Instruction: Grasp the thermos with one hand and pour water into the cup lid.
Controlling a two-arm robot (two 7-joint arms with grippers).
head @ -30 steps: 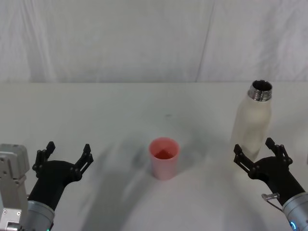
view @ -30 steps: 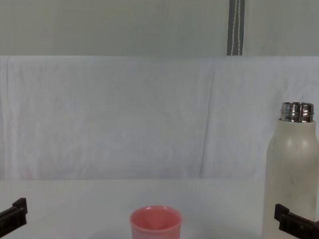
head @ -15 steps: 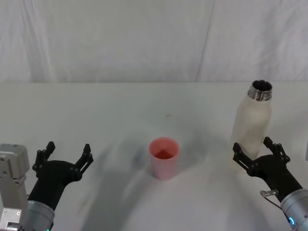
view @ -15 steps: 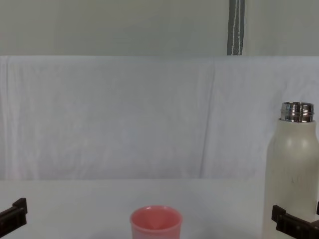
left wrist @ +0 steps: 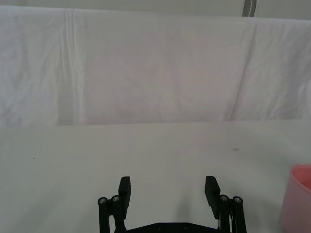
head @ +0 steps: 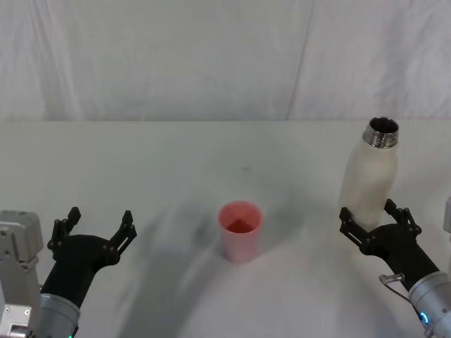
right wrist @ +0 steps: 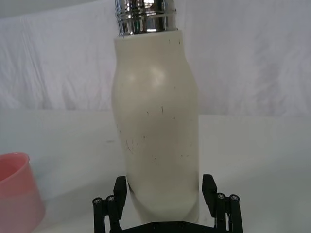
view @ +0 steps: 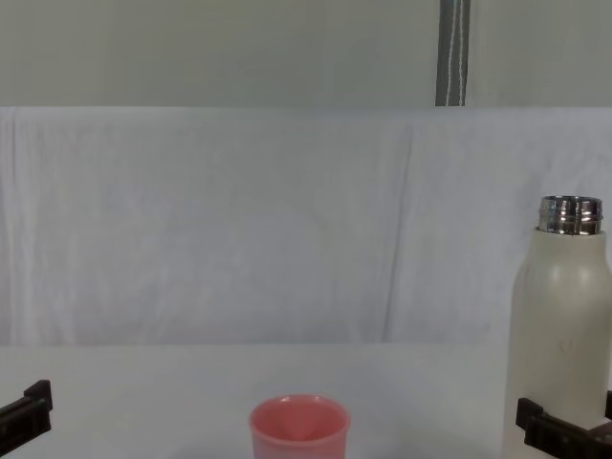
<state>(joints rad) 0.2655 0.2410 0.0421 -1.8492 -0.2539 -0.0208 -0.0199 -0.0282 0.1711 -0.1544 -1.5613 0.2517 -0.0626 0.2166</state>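
Observation:
The cream-white thermos stands upright at the right of the table, its steel neck uncapped. My right gripper is open, its two fingers on either side of the thermos base without closing on it. The salmon-pink cup lid stands upright at the table's middle, left of the thermos. My left gripper is open and idle at the near left, well apart from the cup lid.
The white table runs back to a white cloth backdrop. A small dark speck lies on the table behind the cup lid. Bare table surface lies between the cup lid and the thermos.
My right gripper has crept forward and slightly left, so its fingers now flank the thermos base. The left gripper, thermos and cup lid have stayed put.

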